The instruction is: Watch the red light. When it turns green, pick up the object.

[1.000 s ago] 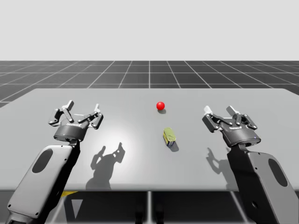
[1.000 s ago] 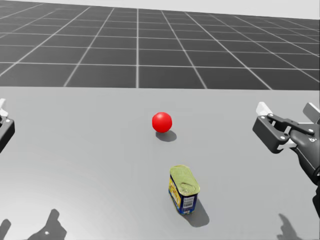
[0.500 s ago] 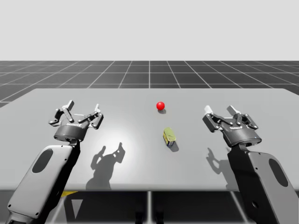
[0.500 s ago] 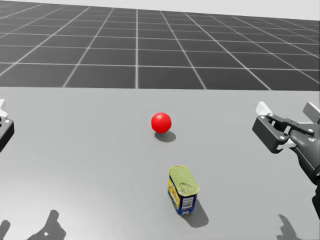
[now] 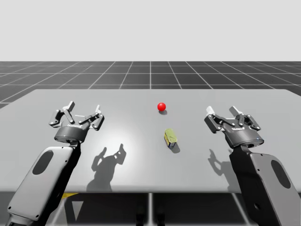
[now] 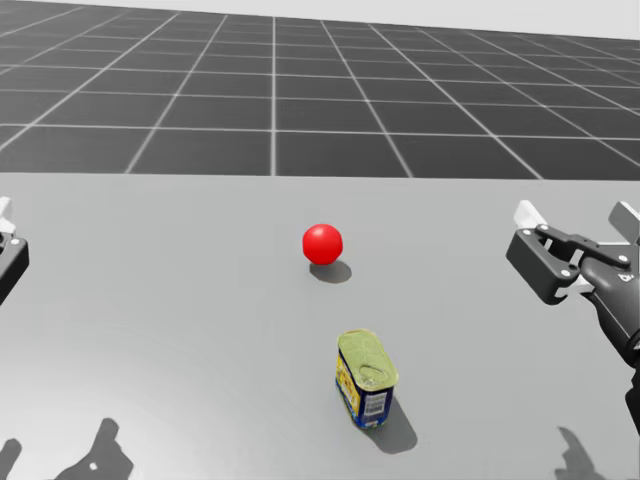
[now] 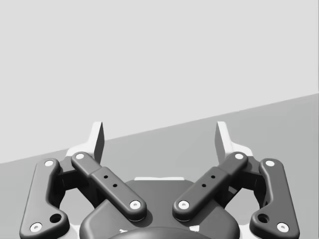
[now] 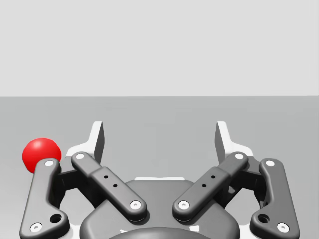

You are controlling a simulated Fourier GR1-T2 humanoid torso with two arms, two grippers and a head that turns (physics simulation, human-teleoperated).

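Light [image 5: 162,107] red, on the far middle of the table [image 5: 131,160] | yellow-and-blue can [image 5: 170,139] stands upright, nearer me than the light, between my arms | my left gripper [image 5: 83,109] spread wide, holding nothing | my right gripper [image 5: 222,112] spread wide, holding nothing, well apart from the can

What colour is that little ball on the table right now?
Red; the ball shows best in the head view.
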